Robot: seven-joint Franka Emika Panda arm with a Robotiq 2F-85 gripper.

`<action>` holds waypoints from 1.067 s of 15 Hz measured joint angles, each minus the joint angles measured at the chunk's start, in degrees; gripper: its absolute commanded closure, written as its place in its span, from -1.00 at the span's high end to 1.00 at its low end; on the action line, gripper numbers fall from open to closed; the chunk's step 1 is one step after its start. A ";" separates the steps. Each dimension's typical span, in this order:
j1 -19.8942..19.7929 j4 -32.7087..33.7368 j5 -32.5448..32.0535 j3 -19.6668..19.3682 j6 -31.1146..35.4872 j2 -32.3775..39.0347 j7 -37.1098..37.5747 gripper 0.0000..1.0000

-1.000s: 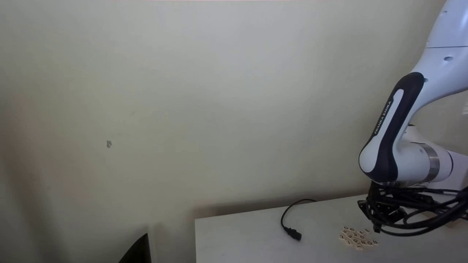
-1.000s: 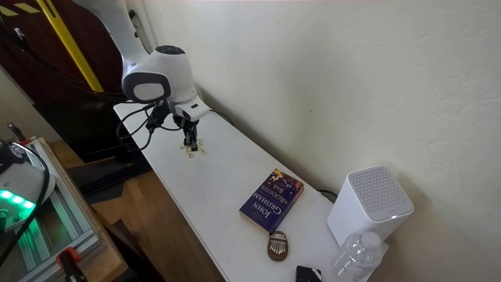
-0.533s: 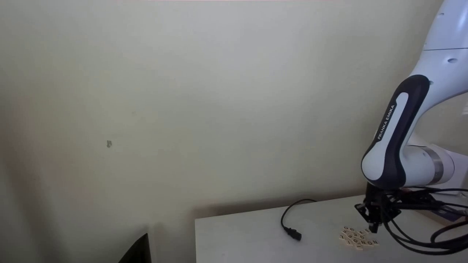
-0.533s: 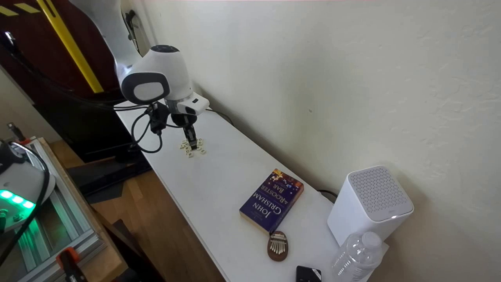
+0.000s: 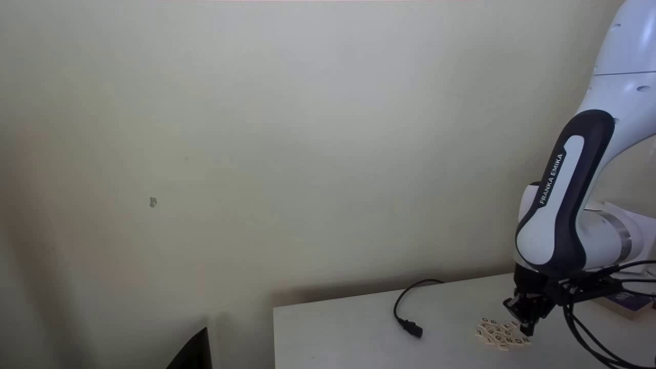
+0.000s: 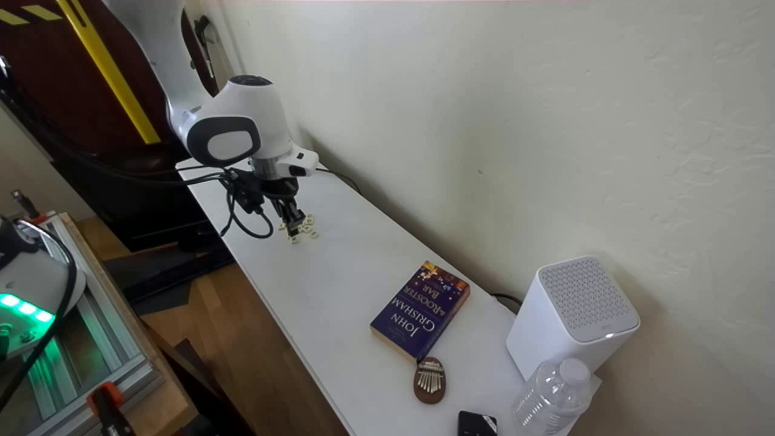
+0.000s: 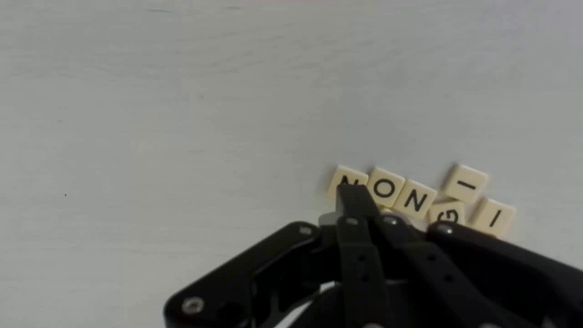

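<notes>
Letter tiles (image 5: pixel 497 338) lie bunched on desk (image 6: pixel 327 284), unmoved. We've just slid hand (image 7: pixel 358 200) across to end of N-O-N row (image 7: pixel 384 187), jaws together, nothing seen gripped; puts us right at tiles, contact unclear. Book (image 6: pixel 421 309) well apart.

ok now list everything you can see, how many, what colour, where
Letter tiles: at least six, cream, on table
Table: one, white, beside wall
Book: one, blue, on table
Thumb piano: one, brown, by book
Gadget: one, black, picture's bottom edge
Box: one, white, by wall
Bottle: one, clear, beside box
Plug cord: one, black, on table
Bench: one, brown, lower left
Clamps: two, red-and-black, on bench
Lit unit: one, white and green, picture's left edge
Pole: one, yellow, upper left
Floor: one, brown, below table
Arm: one, white-and-black, over table
Cables: several, black, on arm
Gripper: one, black, shut, at letter tiles
</notes>
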 measured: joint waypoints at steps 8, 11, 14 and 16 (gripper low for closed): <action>1.87 -0.69 -5.35 -3.61 2.66 2.41 -3.92 -1.00; 1.77 -0.70 -5.35 -3.50 5.31 3.19 -3.97 -1.00; 1.55 -0.71 -5.35 -3.14 6.93 3.17 -4.36 -1.00; 1.52 -0.74 -5.35 -3.14 7.59 3.15 -4.74 -1.00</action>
